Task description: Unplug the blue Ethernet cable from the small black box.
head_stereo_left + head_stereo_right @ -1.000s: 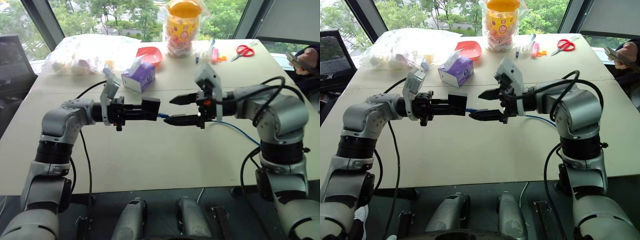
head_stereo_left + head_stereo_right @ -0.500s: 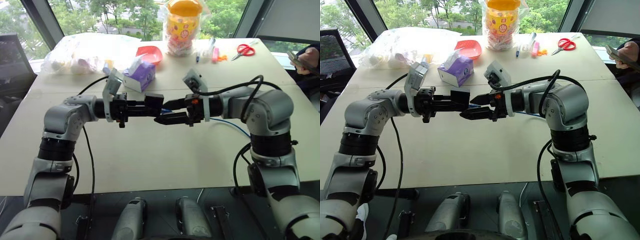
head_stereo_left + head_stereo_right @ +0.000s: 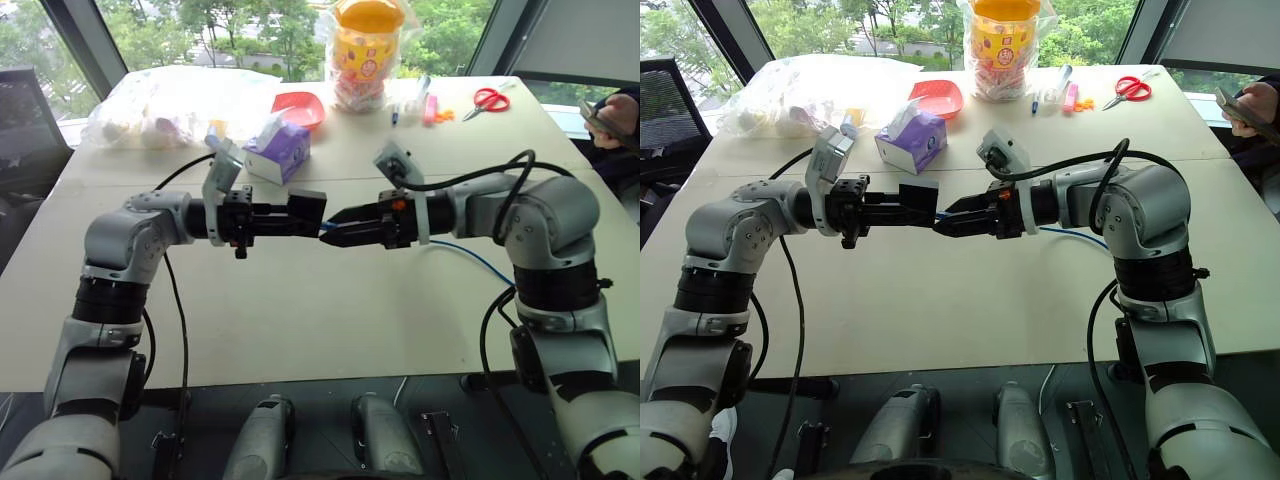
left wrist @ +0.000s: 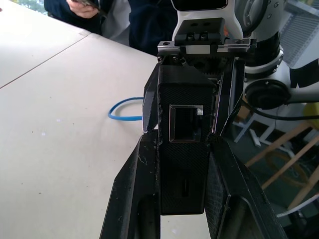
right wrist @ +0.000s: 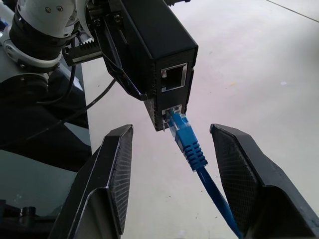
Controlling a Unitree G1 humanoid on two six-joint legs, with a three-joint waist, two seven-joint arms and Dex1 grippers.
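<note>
1. We recorded the small matte-black plastic box [image 5: 152, 55] clamped endwise in the left gripper [image 3: 300, 213], held level above the table; in the left wrist view the fingers [image 4: 130, 199] hid its flanks.
2. The thin bright blue Ethernet cable [image 5: 192, 149] remained plugged into the lower port, the upper port vacant. Its run was lost behind the right arm, and its far end was cut off.
3. The right gripper [image 5: 172, 144] stood partly open, fingers either side of the plug, touching nothing we could make out.
4. Surface: a pale beige table [image 3: 300, 320] before large windows, trees outside.
5. Containers at the far edge: a purple tissue box [image 3: 280, 150], a red shallow dish [image 3: 300, 108], a bagged yellow jar [image 3: 365, 50], contents indistinct, and a clear plastic bag [image 3: 160, 105].
6. Red scissors [image 3: 490, 100] lay near the corner, beside which we saw a person's hand [image 3: 618, 115].
</note>
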